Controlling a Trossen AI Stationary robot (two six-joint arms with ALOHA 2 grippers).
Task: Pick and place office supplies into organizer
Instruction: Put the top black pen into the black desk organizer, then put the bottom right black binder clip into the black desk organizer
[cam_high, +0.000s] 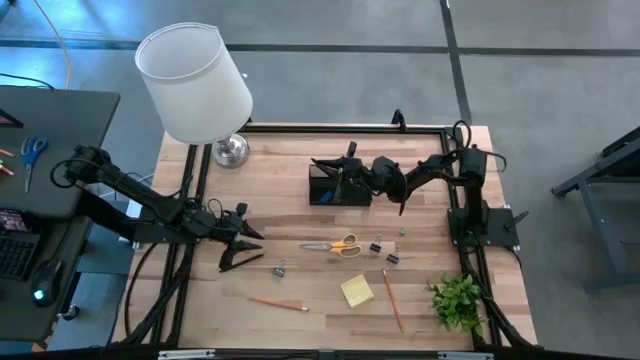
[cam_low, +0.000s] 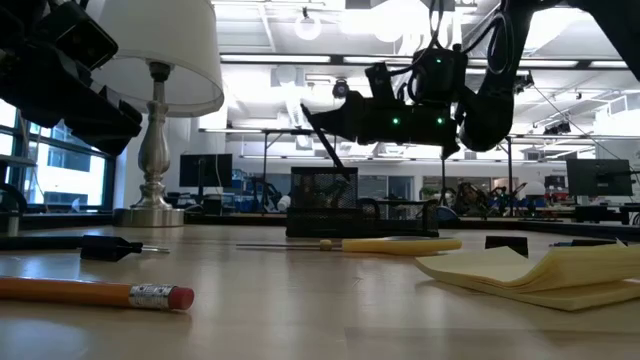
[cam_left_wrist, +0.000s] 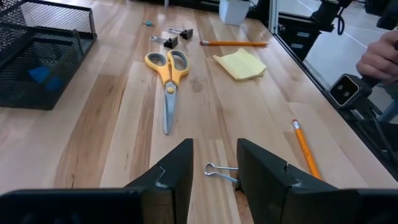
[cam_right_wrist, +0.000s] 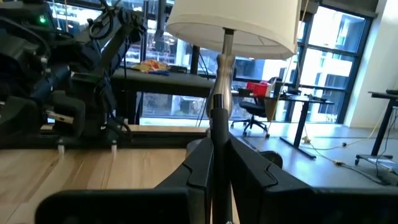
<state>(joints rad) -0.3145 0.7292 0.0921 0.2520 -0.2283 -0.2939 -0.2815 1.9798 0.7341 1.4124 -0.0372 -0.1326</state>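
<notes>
Office supplies lie scattered on your pale wood-plank counter (cam_high: 300, 215). The yellow-handled scissors (cam_high: 332, 245) lie flat near the middle, with small black binder clips (cam_high: 383, 251) just beside their handles. A square yellow sticky-note pad (cam_high: 357, 290) sits nearer the front edge, between two orange pencils (cam_high: 279, 302), both lying flat. The black wire-mesh organizer (cam_high: 330, 186), a boxy rectangle, stands toward the far side with something blue inside one compartment.

Your right gripper (cam_high: 352, 168) hangs over the organizer, its dark fingers pinching a slim dark pen (cam_low: 328, 140) that slants down toward the mesh box. Your left gripper (cam_left_wrist: 214, 163) sits low near the counter's left side, fingers spread, with a wire-handled binder clip (cam_left_wrist: 219, 170) lying beyond them. A white-shaded lamp (cam_high: 198, 85) on a shiny metal base stands at the far left corner, and a leafy green plant (cam_high: 460, 300) at the front right.
</notes>
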